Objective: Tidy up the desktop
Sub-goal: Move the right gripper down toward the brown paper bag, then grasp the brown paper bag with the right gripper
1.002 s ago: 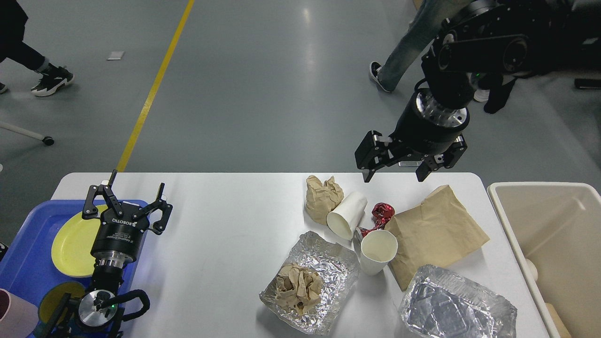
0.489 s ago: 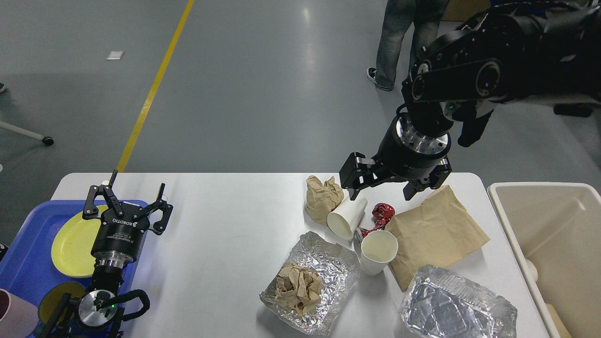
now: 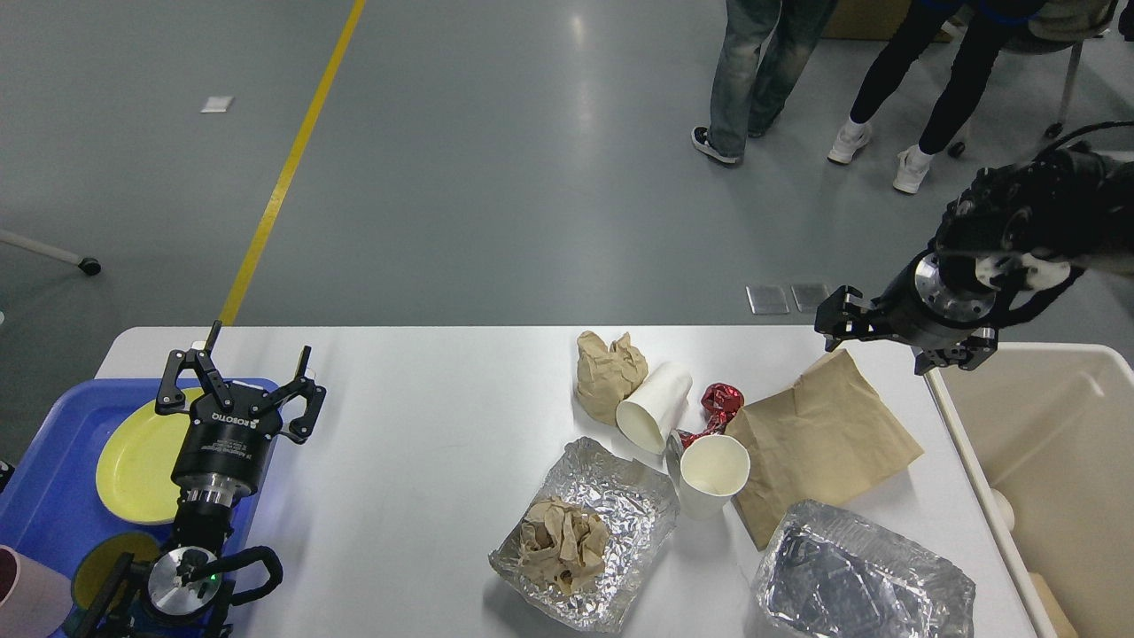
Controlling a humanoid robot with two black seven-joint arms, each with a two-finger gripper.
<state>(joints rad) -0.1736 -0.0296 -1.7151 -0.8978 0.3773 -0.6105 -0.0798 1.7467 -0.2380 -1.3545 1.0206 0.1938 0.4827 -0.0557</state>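
Note:
The white desktop (image 3: pixel 425 425) holds litter on its right half: a crumpled brown paper ball (image 3: pixel 608 372), a paper cup on its side (image 3: pixel 656 406), a red foil wrapper (image 3: pixel 719 401), an upright paper cup (image 3: pixel 713 474), a flat brown paper bag (image 3: pixel 819 443), a foil tray holding crumpled paper (image 3: pixel 585 532) and a second foil tray (image 3: pixel 864 576). My left gripper (image 3: pixel 244 372) is open and empty above the blue tray's right edge. My right gripper (image 3: pixel 895 341) is open and empty over the table's far right corner, just beyond the paper bag.
A blue tray (image 3: pixel 44 505) at the left holds a yellow plate (image 3: pixel 133 452) and a pink cup (image 3: pixel 22 602). A beige bin (image 3: pixel 1054 443) stands off the table's right end. Two people (image 3: pixel 762 71) stand on the floor beyond the table.
My right arm has swung right, from above the cup and wrapper to the table's far right corner by the bin, still open. The left arm has not moved.

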